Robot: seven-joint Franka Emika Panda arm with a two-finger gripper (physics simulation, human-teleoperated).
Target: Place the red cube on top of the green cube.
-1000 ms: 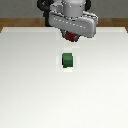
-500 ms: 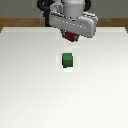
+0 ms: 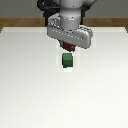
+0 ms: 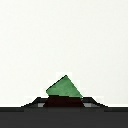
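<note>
Surface (image 3: 25, 90) first: a broad, flat, matte white sheet with nothing on it to catch a sliding block. Against it I read my pincer (image 3: 68, 48) as a pale grey, hard-shelled head with dark fingers, hanging at about 12 o'clock from the green cube (image 3: 67, 61). It looks clenched on the red cube (image 3: 68, 48), of which I see only a dark sliver between the fingers in the exterior view and a dark red strip low in the wrist view. The red cube is off the surface, carried just above the green one; I cannot tell whether the two touch.

Both blocks look rigid, plain-faced, sharp-edged and alike in size. I judge them light and stiff, nothing that would crush or bend, though smooth faces could slip under a weak squeeze. Opposite flat sides are the right place to hold, as I seem to now. In the wrist view the green cube (image 4: 65, 87) shows corner-on, so I judge the faces may not line up squarely.
</note>
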